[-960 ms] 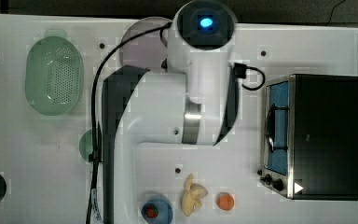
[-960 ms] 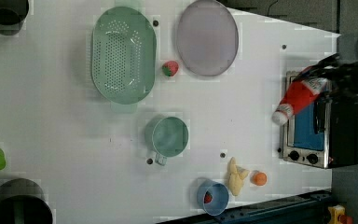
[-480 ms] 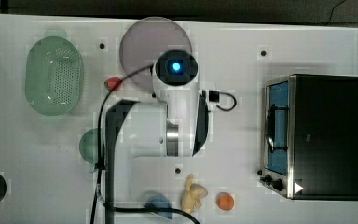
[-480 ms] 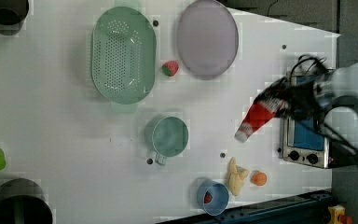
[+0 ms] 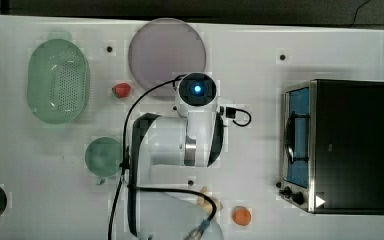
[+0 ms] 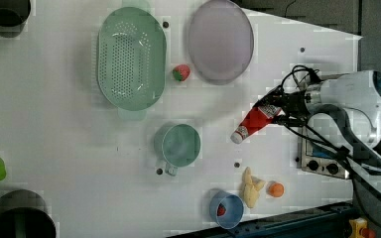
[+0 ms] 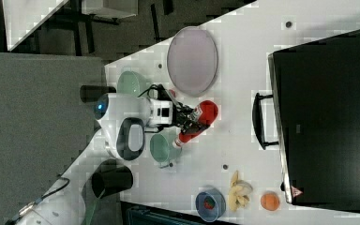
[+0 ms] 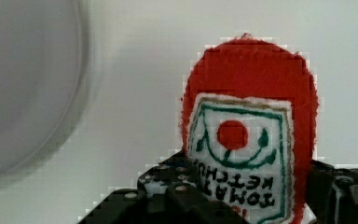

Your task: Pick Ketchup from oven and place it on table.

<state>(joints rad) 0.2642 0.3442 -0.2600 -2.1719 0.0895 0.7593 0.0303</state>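
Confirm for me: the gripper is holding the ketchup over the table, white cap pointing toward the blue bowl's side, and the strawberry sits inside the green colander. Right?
Not quite. The strawberry lies on the table between the green colander and the lilac plate, as the left view shows. The rest holds: the gripper holds the ketchup over the table.

We read a robotics lab: white perforated table, mounted Panda arm, toy kitchenware.

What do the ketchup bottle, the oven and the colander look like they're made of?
Ketchup: likely matte red plastic, with a white cap and printed label. Oven: looks like black-painted metal, silvery front frame, bluish glass door. Colander: probably pale green plastic, evenly perforated.
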